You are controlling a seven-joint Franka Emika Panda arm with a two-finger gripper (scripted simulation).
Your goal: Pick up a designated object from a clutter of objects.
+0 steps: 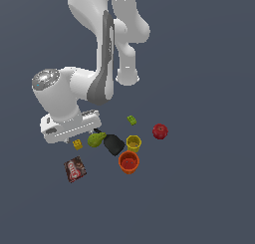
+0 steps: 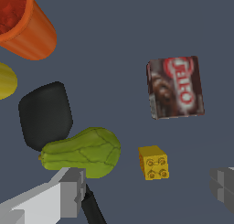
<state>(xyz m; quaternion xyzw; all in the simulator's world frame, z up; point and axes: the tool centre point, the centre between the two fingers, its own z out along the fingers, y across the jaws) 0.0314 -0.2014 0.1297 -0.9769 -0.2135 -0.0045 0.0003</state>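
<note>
Ext view, L to R: gripper (image 1: 74,138) hangs low over the clutter, fingers spread wide, holding nothing. Brown-red Jell-O packet (image 1: 75,169) lies flat, nearest the camera. Yellow brick (image 1: 77,144) sits on the floor just under the gripper, beside the green pear (image 1: 95,139); wrist cam shows the brick (image 2: 153,162) between the two fingers (image 2: 68,191), prob no contact. Pear overlaps the black spatula (image 1: 114,144). Then orange cup (image 1: 129,162), yellow cup (image 1: 133,143), green brick (image 1: 131,120), red apple (image 1: 160,131) furthest right.
</note>
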